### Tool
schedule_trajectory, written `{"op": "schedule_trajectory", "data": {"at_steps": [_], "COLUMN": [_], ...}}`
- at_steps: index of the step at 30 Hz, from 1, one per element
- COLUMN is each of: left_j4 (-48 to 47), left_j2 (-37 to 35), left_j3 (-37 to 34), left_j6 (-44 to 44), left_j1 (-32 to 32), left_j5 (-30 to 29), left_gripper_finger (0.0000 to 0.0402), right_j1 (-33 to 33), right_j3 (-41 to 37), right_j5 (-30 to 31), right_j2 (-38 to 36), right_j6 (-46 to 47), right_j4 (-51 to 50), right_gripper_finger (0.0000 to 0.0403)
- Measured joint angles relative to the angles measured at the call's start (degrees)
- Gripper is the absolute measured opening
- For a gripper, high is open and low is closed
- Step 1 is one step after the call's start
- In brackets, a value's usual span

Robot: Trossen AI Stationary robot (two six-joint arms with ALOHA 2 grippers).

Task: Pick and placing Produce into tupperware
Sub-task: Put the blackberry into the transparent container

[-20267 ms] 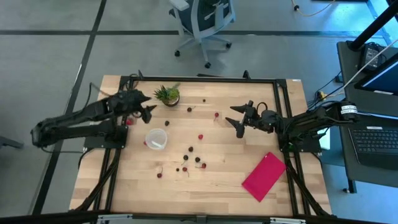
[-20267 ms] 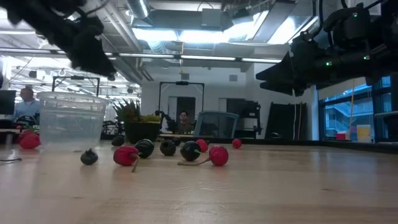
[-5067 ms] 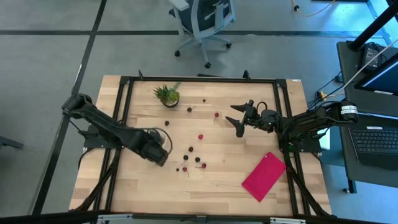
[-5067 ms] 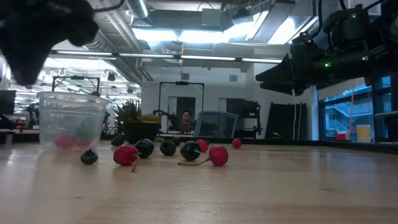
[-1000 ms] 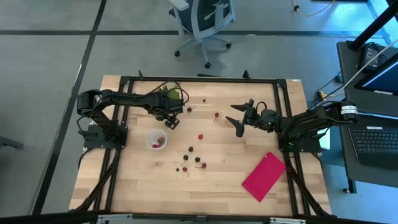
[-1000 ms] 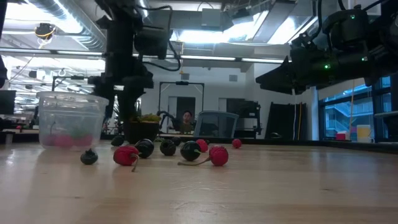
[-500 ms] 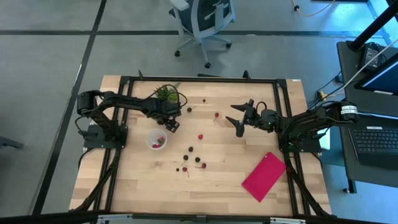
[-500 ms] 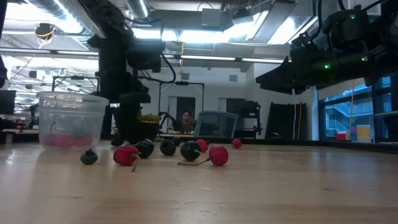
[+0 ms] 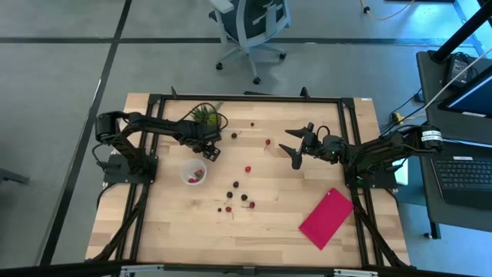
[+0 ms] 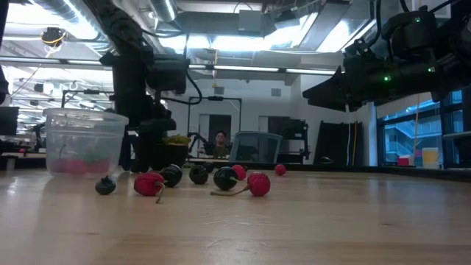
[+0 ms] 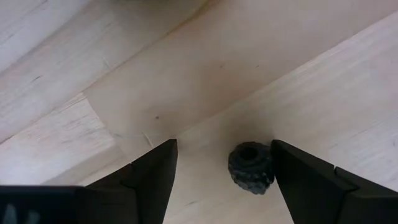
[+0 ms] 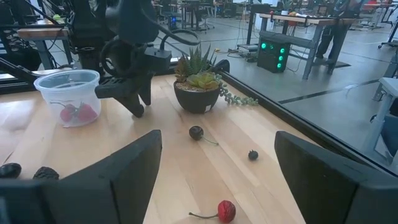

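Several pieces of produce (image 9: 237,195) lie loose at the bench's centre, a few red ones already sit in the tupperware (image 9: 193,173) toward nine o'clock, and one dark berry (image 11: 250,168) rests on the wood between my left claw's fingers. My left claw (image 9: 209,148) is low over the bench (image 9: 269,231), at one o'clock from the tupperware and just beside the potted plant (image 9: 206,116), jaws wide with nothing gripped. My right claw (image 9: 293,152) waits toward three o'clock, spread wide and empty.

I judge the berry sits closer to one finger than the other, so closing could nudge it and roll it away, or I pinch only its edge and it squirts out. Pressing too low would scrape the fingertips on the wood.

Compared with a second ago, my left claw has come down and drawn slightly back toward the tupperware; the tupperware has stayed put.
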Motion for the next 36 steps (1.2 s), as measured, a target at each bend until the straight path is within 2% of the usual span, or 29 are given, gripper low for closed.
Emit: {"op": "schedule_trajectory", "data": {"at_steps": [18,29,36], "left_j4": [1.1,-1.3,-8.7], "left_j2": [-0.1,0.2,0.2], "left_j3": [-0.6,0.9,5.4], "left_j6": [-0.1,1.7,3.3], "left_j1": [0.0,0.0,-0.8], "left_j5": [1.2,3.9,5.0], "left_gripper_finger": [0.0169,0.0082,0.0082], "right_j1": [0.0,0.0,0.0], "right_j3": [0.0,0.0,0.0], "right_j5": [0.0,0.0,0.0], "right_j2": [0.0,0.0,0.0], "right_j6": [-1.4,-1.4,-1.4], "right_j4": [0.0,0.0,-0.1], "right_gripper_finger": [0.0314,0.0314,0.0314]}}
